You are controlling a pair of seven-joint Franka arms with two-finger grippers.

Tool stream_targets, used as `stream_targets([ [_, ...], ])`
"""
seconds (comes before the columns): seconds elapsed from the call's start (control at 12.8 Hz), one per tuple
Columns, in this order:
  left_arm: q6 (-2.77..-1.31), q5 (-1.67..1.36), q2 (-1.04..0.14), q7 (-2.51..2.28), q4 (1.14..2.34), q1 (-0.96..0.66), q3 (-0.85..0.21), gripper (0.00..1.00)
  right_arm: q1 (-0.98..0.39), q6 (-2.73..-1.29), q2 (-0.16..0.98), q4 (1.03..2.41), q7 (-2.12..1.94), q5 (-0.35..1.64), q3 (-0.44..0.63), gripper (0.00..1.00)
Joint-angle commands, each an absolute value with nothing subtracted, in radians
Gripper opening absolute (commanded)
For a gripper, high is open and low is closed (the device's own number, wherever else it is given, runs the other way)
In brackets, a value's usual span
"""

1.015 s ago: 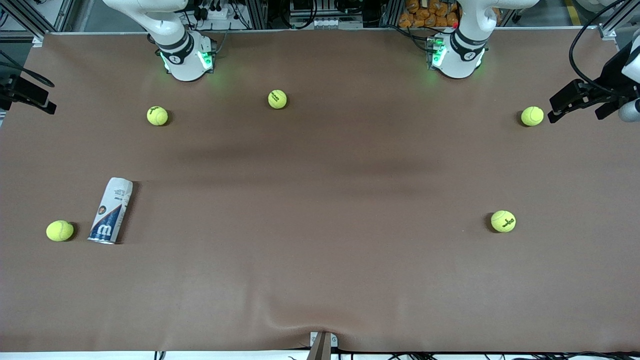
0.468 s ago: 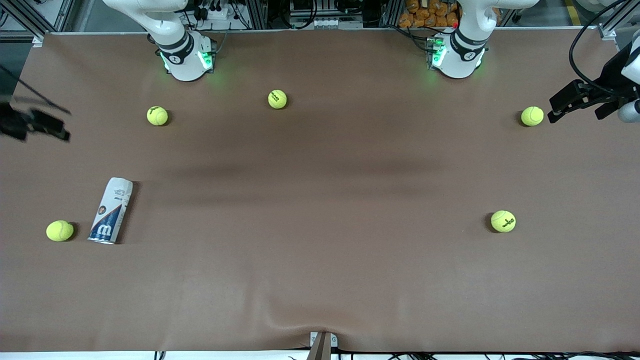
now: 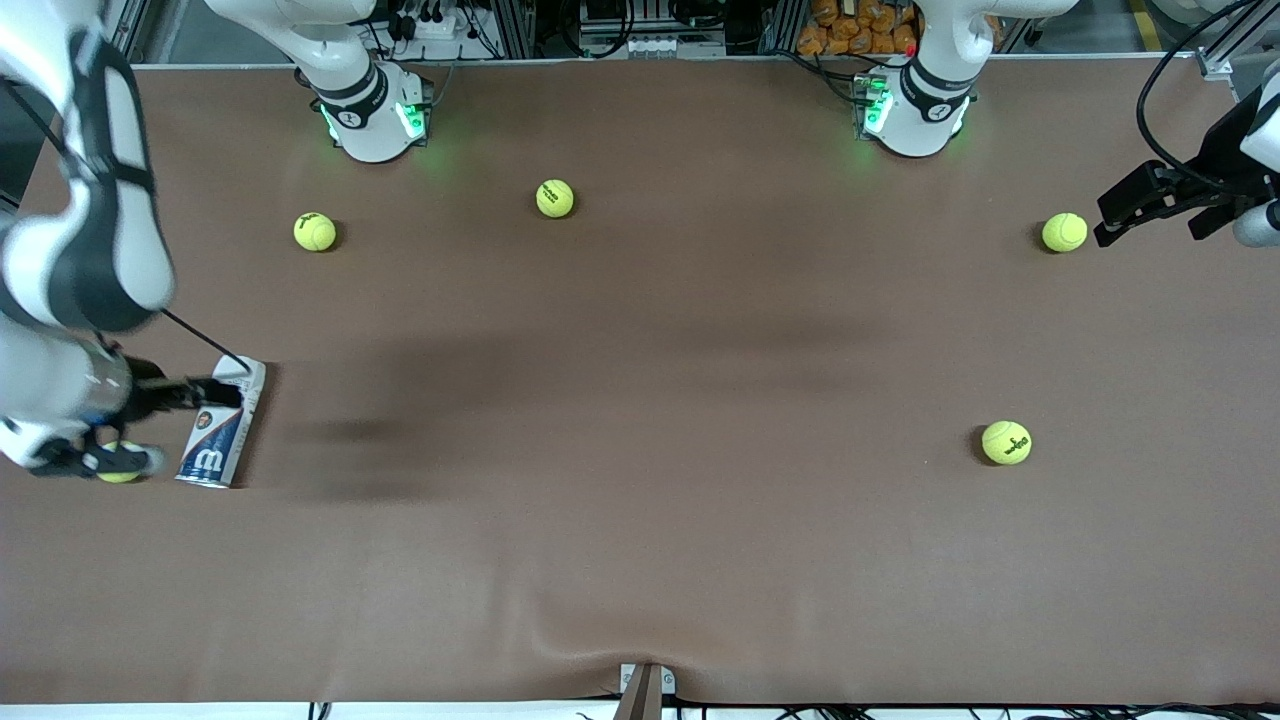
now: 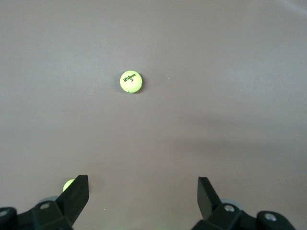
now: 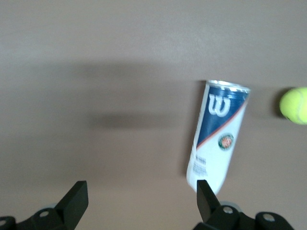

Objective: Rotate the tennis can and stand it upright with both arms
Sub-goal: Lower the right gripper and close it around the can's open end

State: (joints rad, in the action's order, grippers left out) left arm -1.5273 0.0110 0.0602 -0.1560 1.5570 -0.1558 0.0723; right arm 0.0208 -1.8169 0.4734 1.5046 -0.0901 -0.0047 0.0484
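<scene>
The tennis can (image 3: 222, 437) lies on its side on the brown mat toward the right arm's end of the table, with its silvery rim end nearer the front camera. The right wrist view shows the tennis can (image 5: 218, 136) with its W logo. My right gripper (image 3: 190, 427) hangs open over the can's white end, nothing between its fingers; in its wrist view the right gripper (image 5: 141, 199) has one finger (image 5: 206, 194) overlapping that end. My left gripper (image 3: 1103, 220) waits open and empty over the left arm's end of the table; the left gripper (image 4: 142, 196) sees only mat and balls.
Several tennis balls lie on the mat: one ball (image 3: 120, 472) beside the can, partly hidden by my right gripper, two balls (image 3: 315, 231) (image 3: 555, 198) nearer the bases, one ball (image 3: 1064, 232) next to my left gripper, and one ball (image 3: 1006, 442) nearer the front camera.
My right arm has swung in from the table's end and now hangs over the can. The can, the balls and my left arm have not moved.
</scene>
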Motion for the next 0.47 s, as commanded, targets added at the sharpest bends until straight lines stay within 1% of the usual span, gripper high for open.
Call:
stream_targets([
  [0.0, -1.514, 0.003, 0.066, -0.133, 1.555, -0.147, 0.069, 1.00, 0.073, -1.891, 0.557, 1.471, -0.149, -0.023, 0.044, 1.00],
  [0.23, -1.514, 0.002, 0.066, -0.133, 1.555, -0.147, 0.069, 1.00, 0.170, -2.008, 0.650, 1.471, -0.266, -0.017, 0.044, 1.00],
  [0.39, -1.514, 0.002, 0.064, -0.135, 1.555, -0.147, 0.069, 1.00, 0.239, -2.029, 0.681, 1.473, -0.334, -0.002, 0.041, 1.00],
])
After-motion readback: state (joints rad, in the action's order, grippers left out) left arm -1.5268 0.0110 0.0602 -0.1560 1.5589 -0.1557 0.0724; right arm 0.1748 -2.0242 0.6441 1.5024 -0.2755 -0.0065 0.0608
